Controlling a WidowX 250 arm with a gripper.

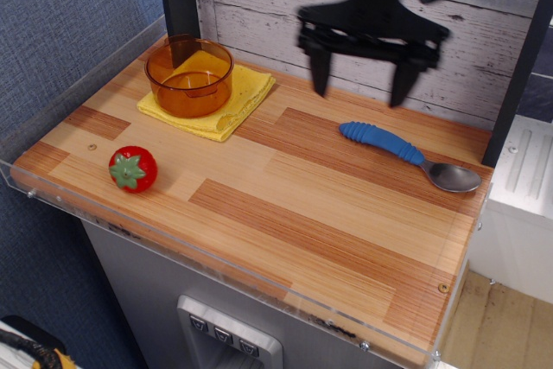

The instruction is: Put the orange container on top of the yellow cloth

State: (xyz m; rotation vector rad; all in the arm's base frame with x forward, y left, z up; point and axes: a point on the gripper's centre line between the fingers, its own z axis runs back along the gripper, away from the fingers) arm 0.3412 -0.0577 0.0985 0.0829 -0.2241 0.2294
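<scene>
Orange container [188,77] atop yellow cloth [233,101]

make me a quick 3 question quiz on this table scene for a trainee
1. True or false: the round translucent orange plastic container sits on the folded yellow cloth.
2. The black gripper hangs nearest which item? A) red tomato toy B) blue-handled metal spoon C) orange container
3. Fill in: the gripper's fingers are spread ____ and hold nothing.

Key: 1 true; 2 B; 3 open
</scene>
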